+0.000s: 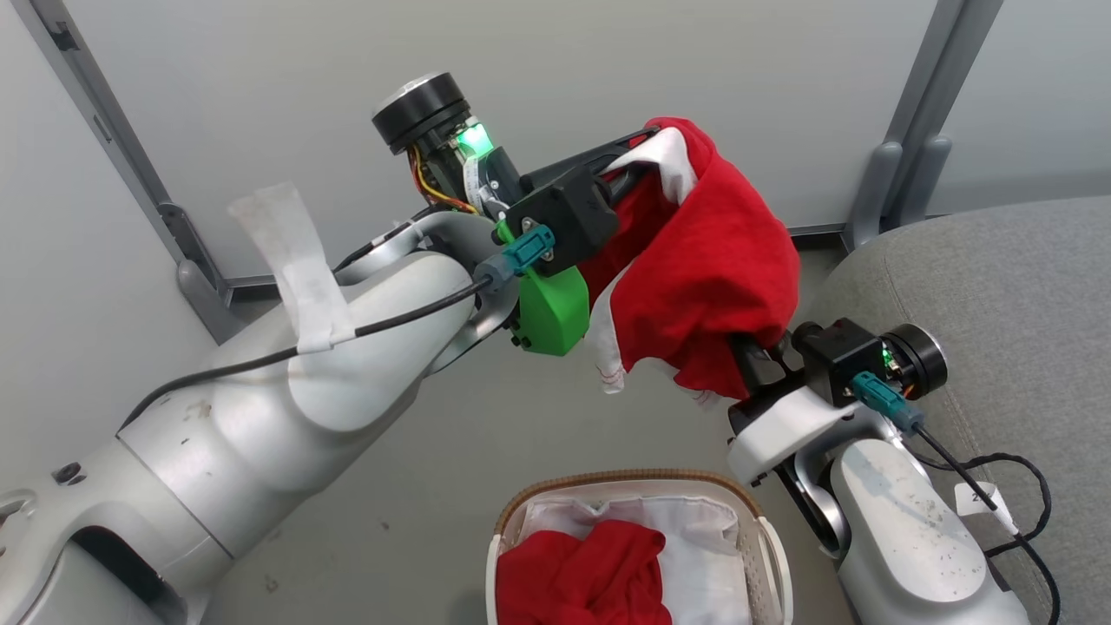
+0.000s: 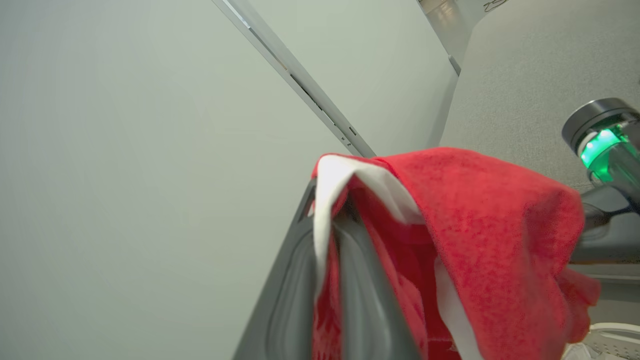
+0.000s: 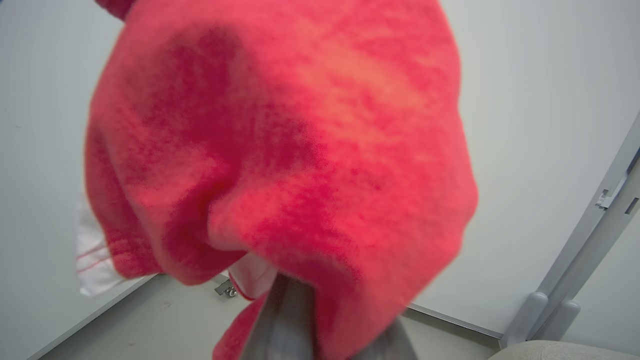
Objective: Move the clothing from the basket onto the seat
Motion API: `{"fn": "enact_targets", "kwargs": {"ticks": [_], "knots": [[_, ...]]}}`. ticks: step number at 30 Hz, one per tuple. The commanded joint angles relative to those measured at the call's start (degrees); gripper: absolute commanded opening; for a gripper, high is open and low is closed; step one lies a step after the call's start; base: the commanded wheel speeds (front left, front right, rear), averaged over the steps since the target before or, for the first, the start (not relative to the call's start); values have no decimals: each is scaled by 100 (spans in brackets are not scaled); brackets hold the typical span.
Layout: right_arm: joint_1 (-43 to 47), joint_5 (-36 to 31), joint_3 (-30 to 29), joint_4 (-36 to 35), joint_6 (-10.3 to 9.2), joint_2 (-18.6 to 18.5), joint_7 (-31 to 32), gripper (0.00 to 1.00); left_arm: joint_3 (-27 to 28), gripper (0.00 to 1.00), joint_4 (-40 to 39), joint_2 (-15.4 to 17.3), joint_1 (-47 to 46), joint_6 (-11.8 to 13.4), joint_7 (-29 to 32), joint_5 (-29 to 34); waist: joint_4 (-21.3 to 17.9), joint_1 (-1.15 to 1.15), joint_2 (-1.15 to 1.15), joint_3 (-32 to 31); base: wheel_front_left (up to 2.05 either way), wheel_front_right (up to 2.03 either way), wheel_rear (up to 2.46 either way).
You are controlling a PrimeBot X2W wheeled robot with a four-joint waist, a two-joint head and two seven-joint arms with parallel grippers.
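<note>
Head view: carrying stage, holding a red garment (image 1: pixel 712 269) aloft, clear of the basket (image 1: pixel 608 479), pinching its white-trimmed top edge in the clamped left gripper (image 1: pixel 640 149) and gripping the lower folds in the clenched right gripper (image 1: pixel 752 360). Next, probably letting go with the left gripper while the right keeps hold; leaving a second red piece (image 1: pixel 581 573) in the basket.

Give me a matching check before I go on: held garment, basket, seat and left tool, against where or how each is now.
Things: 1 held garment; 2 basket; 3 seat; 4 left tool.
States: A grey, at the right, no clothing on its visible part; B shut on fabric; C lifted in the air; D red clothing inside.
Pairs: 1-C, 2-D, 3-A, 4-B.
</note>
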Motion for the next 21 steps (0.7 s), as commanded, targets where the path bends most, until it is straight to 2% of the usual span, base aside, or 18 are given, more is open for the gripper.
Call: {"fn": "enact_targets", "kwargs": {"ticks": [1,6,7,10,14,17,21], "knots": [[-18,33,-12,-25,-4,-22,-28,0,23,0,45,37,130,48,-52,-72,-16,0,0,-6,0,0,0],[77,53,-48,-114,-4,-23,-28,0,112,0,144,74,425,143,-154,-271,-57,0,0,-14,0,0,0],[104,49,-63,-132,-4,-22,-28,0,144,4,178,80,512,165,-197,-320,-66,0,0,-14,0,0,0],[154,31,-125,-172,-4,-23,-29,0,193,100,259,61,783,247,-281,-443,-88,0,0,-14,0,0,0],[176,11,-245,-209,-4,-22,-28,0,295,100,397,-38,1252,345,-390,-645,-122,0,0,-15,0,0,0],[190,-10,-352,-236,-4,-22,-28,0,599,100,477,-205,1763,361,-434,-1038,-159,0,0,-5,0,0,0],[211,-47,-487,-282,-4,-22,-28,0,1012,100,386,-326,2345,376,-435,-1061,-204,0,0,30,0,0,0]]}}
